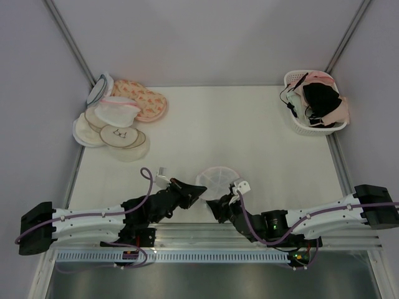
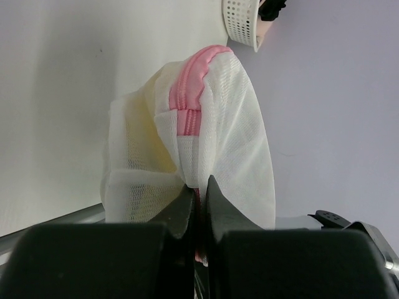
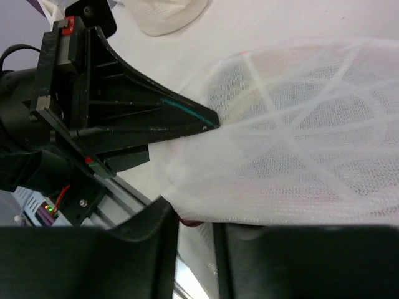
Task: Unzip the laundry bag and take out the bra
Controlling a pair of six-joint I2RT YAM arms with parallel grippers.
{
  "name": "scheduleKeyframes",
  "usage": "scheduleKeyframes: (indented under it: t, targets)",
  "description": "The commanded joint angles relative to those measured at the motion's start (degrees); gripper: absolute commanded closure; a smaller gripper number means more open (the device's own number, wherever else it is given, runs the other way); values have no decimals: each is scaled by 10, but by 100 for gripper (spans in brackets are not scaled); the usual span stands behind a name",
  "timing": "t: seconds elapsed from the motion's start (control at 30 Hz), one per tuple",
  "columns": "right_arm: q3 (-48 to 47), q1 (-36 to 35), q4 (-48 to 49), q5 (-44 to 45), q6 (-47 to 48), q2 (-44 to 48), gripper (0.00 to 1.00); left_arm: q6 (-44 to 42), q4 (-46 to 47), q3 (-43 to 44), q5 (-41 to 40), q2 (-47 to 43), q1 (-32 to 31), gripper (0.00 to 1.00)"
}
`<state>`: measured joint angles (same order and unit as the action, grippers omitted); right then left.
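Note:
The laundry bag (image 1: 219, 177), a white mesh dome, sits near the table's front edge between my two grippers. In the left wrist view the laundry bag (image 2: 230, 124) stands on edge with its pink zipper trim (image 2: 193, 93) running down into my left gripper (image 2: 198, 190), which is shut on that trim. My left gripper (image 1: 202, 192) is at the bag's near left side. My right gripper (image 1: 215, 207) is at the bag's near edge. In the right wrist view, my right gripper (image 3: 196, 221) pinches the mesh rim of the bag (image 3: 299, 143), with a small red bit between the jaws. A pale yellow shape shows through the mesh; the bra is not plainly visible.
A pile of round pouches (image 1: 118, 115), one of them peach and floral, lies at the back left. A white basket (image 1: 298, 128) holding bras stands at the back right and also shows in the left wrist view (image 2: 243, 22). A metal rail runs along the table's front edge.

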<state>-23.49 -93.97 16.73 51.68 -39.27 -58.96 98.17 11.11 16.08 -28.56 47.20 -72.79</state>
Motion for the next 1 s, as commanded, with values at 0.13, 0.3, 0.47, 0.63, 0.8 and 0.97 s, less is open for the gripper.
scheduleKeyframes:
  t: [0.13, 0.3, 0.47, 0.63, 0.8, 0.97]
  targets:
    - [-15, 4, -34, 43, -29, 14, 97, 22, 23, -10, 4, 2, -11, 98]
    - [-13, 3, -156, 8, -65, 81, 100, 26, -34, -37, -22, -54, -11, 98]
    - [-36, 0, -270, -15, -91, 120, 100, 26, -104, -58, -51, -109, -11, 98]
    - [-88, 0, -404, -20, -117, 119, 100, 0, -179, -59, -69, -147, -10, 98]
    - [-120, 0, -512, -13, -150, 120, 100, -14, -277, -61, -84, -200, -10, 98]
    - [-141, 1, -586, -21, -168, 132, 100, -20, -331, -68, -93, -236, -10, 98]
